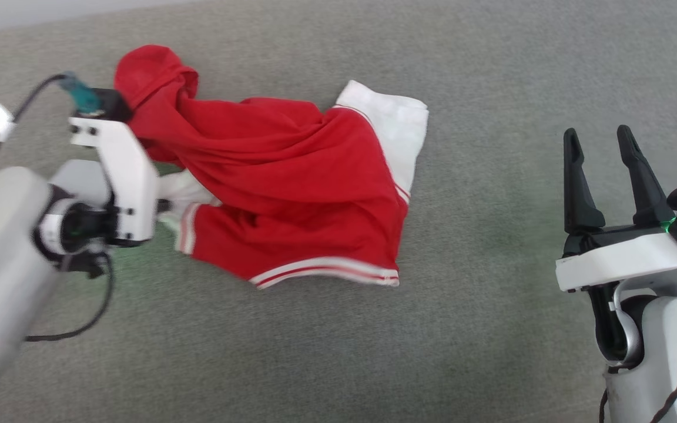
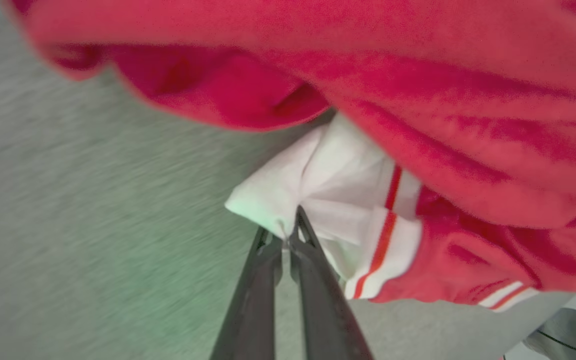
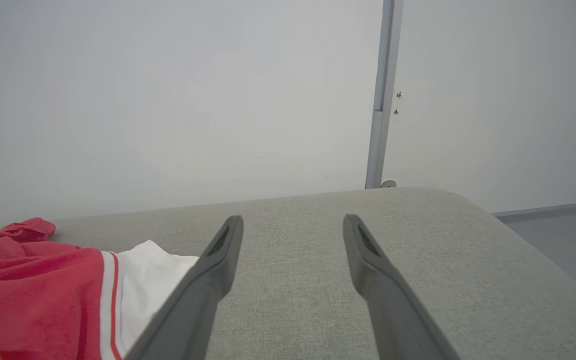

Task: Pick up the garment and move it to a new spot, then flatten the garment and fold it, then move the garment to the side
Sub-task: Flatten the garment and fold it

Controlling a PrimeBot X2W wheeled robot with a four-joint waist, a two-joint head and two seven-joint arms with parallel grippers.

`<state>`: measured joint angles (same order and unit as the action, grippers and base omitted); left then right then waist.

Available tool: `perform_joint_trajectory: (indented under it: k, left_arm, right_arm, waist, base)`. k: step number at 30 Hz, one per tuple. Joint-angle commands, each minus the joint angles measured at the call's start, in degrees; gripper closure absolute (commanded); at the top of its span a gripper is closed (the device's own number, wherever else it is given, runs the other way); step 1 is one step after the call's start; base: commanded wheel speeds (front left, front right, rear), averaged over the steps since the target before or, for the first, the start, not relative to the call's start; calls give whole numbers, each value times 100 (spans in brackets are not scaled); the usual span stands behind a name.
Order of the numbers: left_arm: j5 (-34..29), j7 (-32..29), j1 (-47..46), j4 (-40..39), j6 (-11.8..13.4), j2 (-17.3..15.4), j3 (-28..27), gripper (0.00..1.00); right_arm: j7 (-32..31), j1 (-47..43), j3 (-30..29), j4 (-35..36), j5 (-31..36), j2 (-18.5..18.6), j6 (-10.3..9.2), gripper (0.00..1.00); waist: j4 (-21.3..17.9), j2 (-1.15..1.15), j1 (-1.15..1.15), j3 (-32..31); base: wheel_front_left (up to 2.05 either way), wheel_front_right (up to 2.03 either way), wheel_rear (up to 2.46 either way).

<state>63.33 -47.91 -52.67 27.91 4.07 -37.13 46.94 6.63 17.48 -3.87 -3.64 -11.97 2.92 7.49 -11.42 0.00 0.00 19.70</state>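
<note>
Two dark fingers of the left gripper point(image 2: 285, 226) are pressed together on the edge of a white sleeve point(image 2: 328, 185), with a small fold of white cloth pinched between their tips. That sleeve belongs to the garment point(image 1: 291, 188), which lies crumpled on the grey padded surface point(image 1: 374, 352), left of centre in the head view and towards the far side. Its red body is bunched in long folds, with a red lump raised at the far left (close above the left wrist) and a striped red-and-white band along its near edge. A second white sleeve point(image 1: 388, 120) lies flat at the garment's far right. The left wrist view is blurred. Well apart from the cloth, at the near right, the right gripper point(image 1: 597, 132) has its fingers spread wide with nothing between them, fingertips pointing to the far side. Beyond the surface's far edge stands a pale wall point(image 3: 168, 100).
</note>
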Motion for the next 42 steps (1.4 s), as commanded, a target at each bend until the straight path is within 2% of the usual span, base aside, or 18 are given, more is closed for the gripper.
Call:
perform_joint_trajectory:
  k: [1, 3, 8, 9, 13, 16, 21, 23, 24, 25, 27, 29, 31, 34, 40, 41, 42]
  left_arm:
    - [-48, -16, 25, -102, 85, -162, -42, 100]
    - [-2, -78, 98, -316, 246, -389, -125, 100]
    - [-32, -195, 474, -968, 865, -1205, -306, 100]
    - [-32, -195, 474, -968, 865, -1205, -306, 100]
    - [109, -106, 1072, -1192, 1416, -1776, -468, 100]
    - [493, -41, 1604, -1288, 1687, -1821, -612, 100]
    - [775, 71, 2345, -1405, 1880, -1825, -574, 100]
    - [747, 178, 2446, -1472, 1890, -1856, -570, 100]
    - [721, 283, 2437, -1508, 1874, -1883, -623, 86]
    - [737, 358, 2417, -1548, 1875, -1906, -693, 61]
    - [664, 473, 2322, -1647, 1856, -2033, -789, 0]
    - [620, 482, 2196, -1783, 1847, -2115, -840, 0]
    - [438, 444, 2051, -1924, 1748, -2242, -782, 0]
    - [303, 365, 1841, -2015, 1576, -2258, -723, 0]
    - [-65, 188, 1410, -1699, 1152, -2109, -452, 0]
    - [-246, 170, 1261, -1481, 971, -2018, -310, 0]
    - [-313, 195, 1203, -1322, 904, -1960, -265, 0]
  right_arm:
    - [-14, -16, -15, 5, 30, 0, 1, 0]
    - [-35, -31, -22, 14, 26, 2, 0, 0]
    - [-56, -75, -37, 42, 25, 1, 0, 0]
    - [-56, -75, -37, 42, 25, 1, 0, 0]
    - [-73, -82, -23, 44, -5, 3, 0, 0]
    - [-73, -81, -25, 19, -16, 2, 0, 0]
    - [-91, -83, -56, 5, 9, 3, 1, 0]
    - [-101, -86, -61, 11, 13, 0, 1, 0]
    - [-100, -84, -60, 18, 19, 1, 0, 0]
    - [-95, -83, -59, 24, 19, 1, 1, 0]
    - [-109, -93, -59, 35, 38, 2, 1, 0]
    - [-135, -111, -58, 48, 67, 1, 1, 0]
    - [-160, -123, -66, 61, 85, 2, 0, 0]
    - [-190, -125, -56, 90, 96, 1, 0, 0]
    - [-260, -120, -4, 184, 143, 1, 0, 0]
    - [-291, -106, 18, 221, 145, 1, 1, 0]
    - [-300, -92, 29, 237, 134, 2, 0, 0]
  waist:
    - [105, 0, 0, -81]
    - [172, 0, 0, -126]
    - [279, 0, 0, -179]
    - [279, 0, 0, -179]
    - [294, 0, 0, -166]
    - [290, 0, 0, -158]
    - [305, 0, 0, -153]
    - [319, 0, 0, -157]
    - [327, 0, 0, -159]
    - [336, 0, 0, -167]
    - [354, 0, 0, -192]
    - [377, 0, 0, -224]
    - [397, 0, 0, -245]
    - [412, 0, 0, -248]
    - [396, 0, 0, -153]
    - [396, 0, 0, -98]
    - [396, 0, 0, -67]
  base:
    - [0, 0, 0]
    - [0, 0, 0]
    - [0, 0, 0]
    - [0, 0, 0]
    - [0, 0, 0]
    - [0, 0, 0]
    - [0, 0, 0]
    - [0, 0, 0]
    - [0, 0, 0]
    - [0, 0, 0]
    - [0, 0, 0]
    - [0, 0, 0]
    - [0, 0, 0]
    - [0, 0, 0]
    - [0, 0, 0]
    - [0, 0, 0]
    - [0, 0, 0]
